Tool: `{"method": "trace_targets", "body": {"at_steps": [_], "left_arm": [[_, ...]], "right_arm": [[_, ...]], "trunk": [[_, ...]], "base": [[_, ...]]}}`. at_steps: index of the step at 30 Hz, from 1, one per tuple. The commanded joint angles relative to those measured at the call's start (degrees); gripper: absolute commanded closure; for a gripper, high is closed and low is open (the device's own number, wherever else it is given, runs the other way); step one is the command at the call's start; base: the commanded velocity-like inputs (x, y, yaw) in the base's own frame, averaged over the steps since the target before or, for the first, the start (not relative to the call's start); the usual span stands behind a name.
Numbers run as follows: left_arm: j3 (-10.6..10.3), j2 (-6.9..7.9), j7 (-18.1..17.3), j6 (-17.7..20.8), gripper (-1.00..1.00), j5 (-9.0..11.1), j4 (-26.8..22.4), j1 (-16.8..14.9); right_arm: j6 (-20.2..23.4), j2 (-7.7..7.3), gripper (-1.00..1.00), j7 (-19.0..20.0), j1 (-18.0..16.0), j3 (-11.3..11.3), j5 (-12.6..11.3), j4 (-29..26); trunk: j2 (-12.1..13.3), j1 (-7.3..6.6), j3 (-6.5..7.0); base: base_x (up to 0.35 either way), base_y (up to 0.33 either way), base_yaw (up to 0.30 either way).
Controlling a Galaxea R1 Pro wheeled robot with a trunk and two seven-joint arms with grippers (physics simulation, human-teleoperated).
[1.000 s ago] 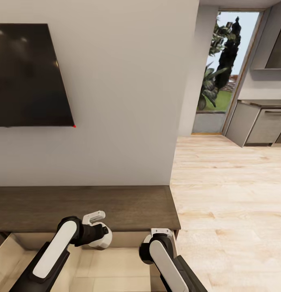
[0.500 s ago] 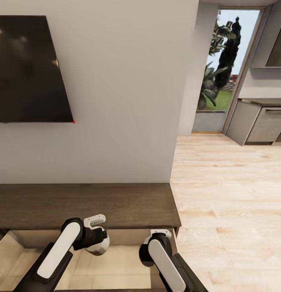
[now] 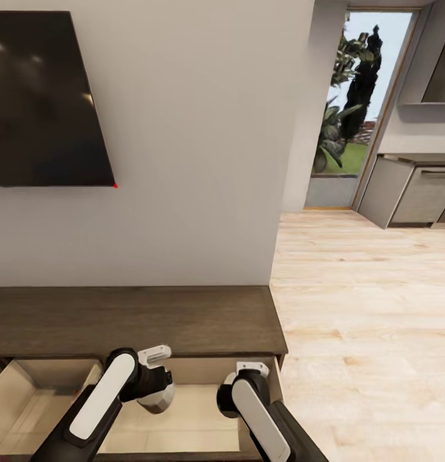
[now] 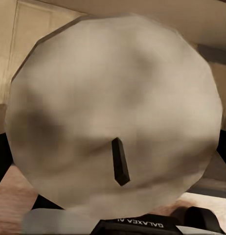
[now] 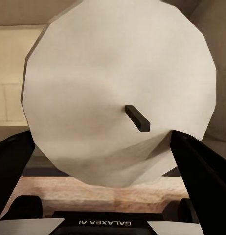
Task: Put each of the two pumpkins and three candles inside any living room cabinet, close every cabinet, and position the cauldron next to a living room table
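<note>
An off-white candle (image 4: 113, 107) with a short dark wick faces the left wrist view end-on, and my left gripper (image 4: 113, 196) is shut on it. A second candle (image 5: 118, 93) sits the same way between the black fingers (image 5: 10, 171) of my right gripper (image 5: 113, 147), which is shut on it. In the head view both arms, left (image 3: 113, 391) and right (image 3: 254, 404), hang over an open pale-lined drawer (image 3: 196, 417) of the long dark-brown cabinet (image 3: 132, 317). Their wrists hide the fingers there. Pumpkins, cauldron and table are out of view.
Another open drawer (image 3: 36, 398) lies left of a divider. A black TV (image 3: 42, 102) hangs on the wall above the cabinet. Pale wood floor (image 3: 363, 308) stretches right toward a glass door (image 3: 354, 109) and grey kitchen cabinets (image 3: 415, 196).
The head camera has shifted, so the TV and cabinet sit higher in the picture and more of the open drawers shows. Both arms stay over the drawer with the candles held.
</note>
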Motion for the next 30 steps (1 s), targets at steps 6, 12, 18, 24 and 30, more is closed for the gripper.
{"method": "trace_targets", "body": {"at_steps": [6,12,18,24,30], "left_arm": [[-0.12,-1.05,0.18,0.16,1.00,-1.72,3.13,-0.25],[-0.12,-1.09,-0.14,0.15,1.00,-2.31,3.71,-0.29],[-1.35,-0.62,-0.36,-0.75,1.00,-2.60,3.74,-0.78],[-1.19,-0.11,-0.41,-1.79,1.00,-2.60,3.82,-1.13],[-1.16,0.07,-0.41,-1.96,1.00,-2.60,3.79,-1.17]], "right_arm": [[-1.15,0.00,1.00,-0.29,-0.07,1.37,-0.28,-0.06],[-1.29,0.00,1.00,-0.27,-0.07,1.45,-0.22,-0.22],[-0.60,0.00,1.00,-0.36,-0.78,2.16,-0.37,0.13],[-1.06,0.00,1.00,-0.16,-2.00,0.80,-0.73,0.13],[-1.12,0.00,1.00,-0.10,-2.17,-0.36,-0.79,0.13]], "trunk": [[-2.45,1.32,-1.13],[-4.86,2.63,-2.21],[-5.65,3.07,-2.57],[-5.65,3.07,-2.57],[-5.65,3.07,-2.57]], "base": [[0.000,0.000,0.000],[0.000,0.000,0.000],[0.000,0.000,0.000],[0.000,0.000,0.000],[0.000,0.000,0.000]]}}
